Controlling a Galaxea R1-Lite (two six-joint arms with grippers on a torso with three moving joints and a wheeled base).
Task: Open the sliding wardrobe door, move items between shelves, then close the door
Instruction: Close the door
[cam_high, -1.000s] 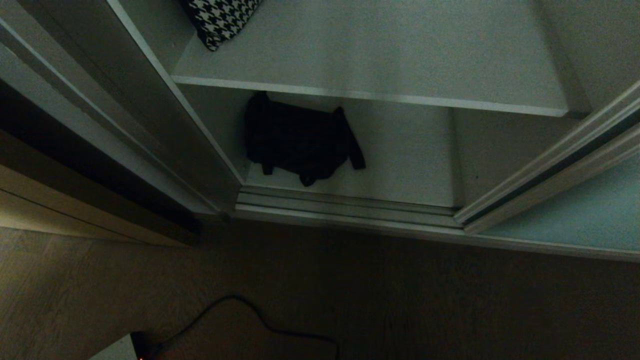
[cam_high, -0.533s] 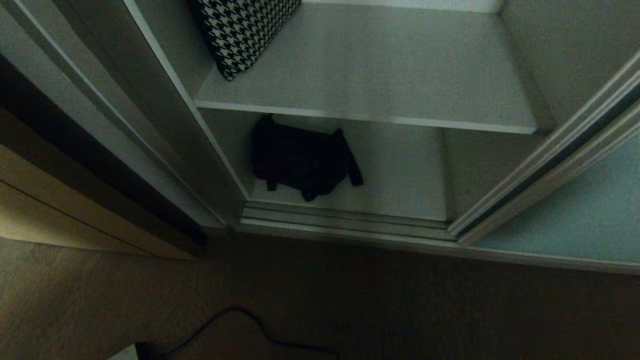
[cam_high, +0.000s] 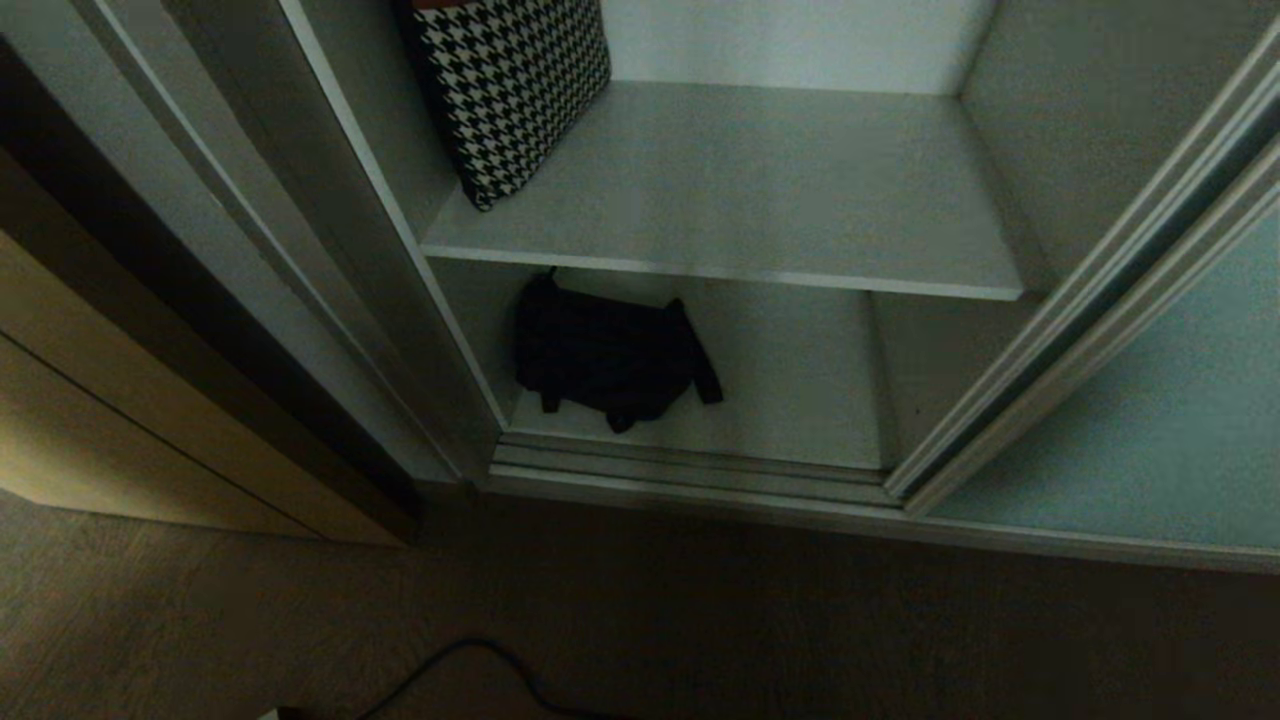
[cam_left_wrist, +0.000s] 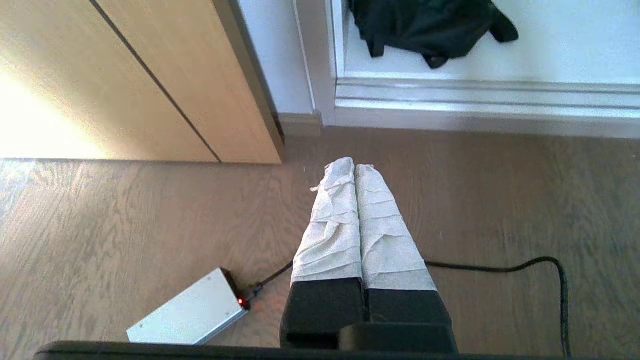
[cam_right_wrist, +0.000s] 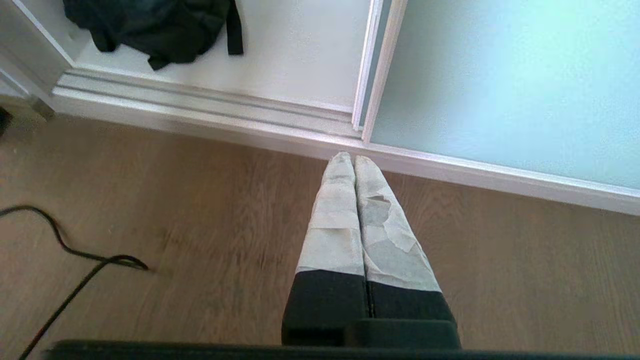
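Two shelves show inside the open wardrobe, and going from left to right the head view first meets the beige wooden cabinet front (cam_high: 110, 420), then the pale wardrobe side frame (cam_high: 330, 260) rising beside it. Against that frame, on the upper shelf (cam_high: 760, 190), a black-and-white houndstooth cloth (cam_high: 510, 90) leans at the shelf's left end, tilted, its lower corner near the front edge. Below it, on the bottom shelf (cam_high: 800, 380), a black fabric piece (cam_high: 605, 355) lies crumpled toward the left, its short straps trailing toward the ridged silver floor track (cam_high: 690, 470) just in front. Further right, the sliding wardrobe door (cam_high: 1150, 400) of frosted blue-green glass stands pushed aside, its silver frame edge meeting the track at the right end of the opening. A black cable (cam_high: 480, 670) curls across the wooden floor (cam_high: 900, 620) in the foreground. Neither arm shows in the head view. Seen from its own wrist camera, the left gripper (cam_left_wrist: 356, 167) hangs over the floor with its wrapped fingers pressed together and nothing between them, a small silver box (cam_left_wrist: 187, 315) with a red light lying near it. The right gripper (cam_right_wrist: 354, 159) likewise has its fingers closed tight and empty, its tips over the floor just before the track below the door's edge.
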